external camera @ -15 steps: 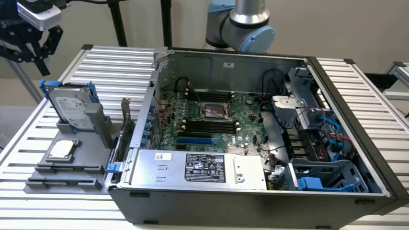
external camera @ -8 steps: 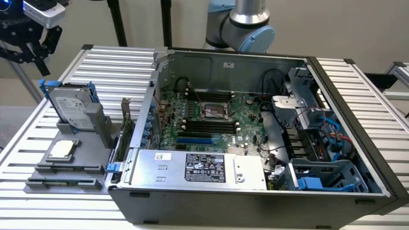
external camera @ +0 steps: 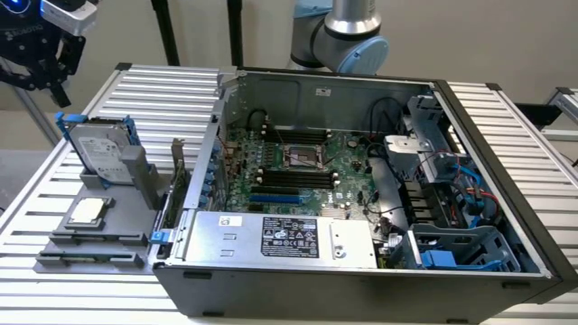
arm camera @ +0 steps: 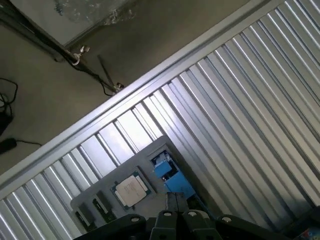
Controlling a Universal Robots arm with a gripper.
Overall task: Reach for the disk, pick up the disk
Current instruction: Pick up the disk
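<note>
Gripper: jaws were closed, tips pressed together, nothing between them. One disk stood on edge in one grey fixture, below the jaws with a clear gap and no contact. In the wrist view the disk showed edge-on straight under the jaw tips, mostly its blue bracket, with the tips overlapping the near end of it. One square silver chip lay flat on the same fixture, also below the jaws, just beside the disk and not touching it. Two narrow strips lay in the fixture's low slots, farther from the jaws than the chip. The fixture sat on one slatted metal bench, which ran under the jaws. One open computer case sat on that bench, beyond the disk from the jaws, toward the exterior view's right, just beside the fixture. Inside it were one motherboard and one silver box with a black label, both well apart from the jaws. One arm rose behind the case.
</note>
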